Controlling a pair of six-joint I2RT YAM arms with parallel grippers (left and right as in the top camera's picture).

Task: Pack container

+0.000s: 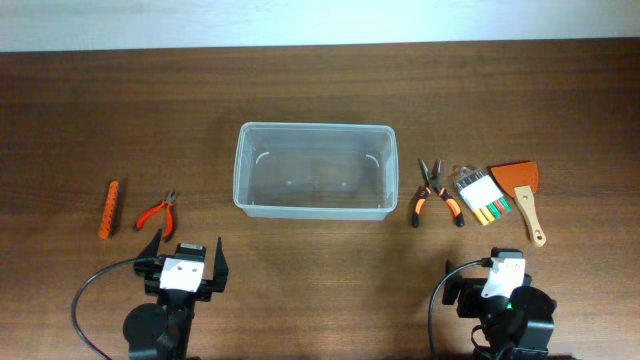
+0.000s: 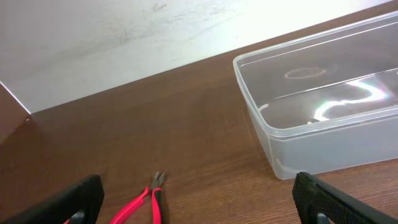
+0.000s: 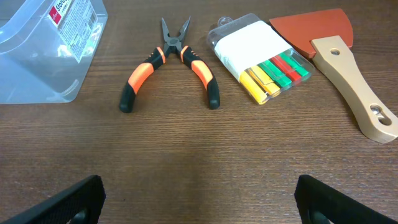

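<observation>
The clear plastic container (image 1: 313,170) stands empty at the table's middle; it also shows in the left wrist view (image 2: 323,106) and the right wrist view (image 3: 43,50). Red cutters (image 1: 157,211) (image 2: 144,202) and an orange bit holder (image 1: 110,208) lie to its left. Orange-and-black pliers (image 1: 436,194) (image 3: 171,59), a clear case of coloured bits (image 1: 482,196) (image 3: 261,56) and a wooden-handled scraper (image 1: 522,196) (image 3: 339,62) lie to its right. My left gripper (image 1: 185,260) (image 2: 199,214) is open and empty near the front edge. My right gripper (image 1: 500,268) (image 3: 199,211) is open and empty.
A pale wall band (image 1: 320,20) runs behind the table's far edge. Black cables (image 1: 90,300) loop beside each arm base at the front.
</observation>
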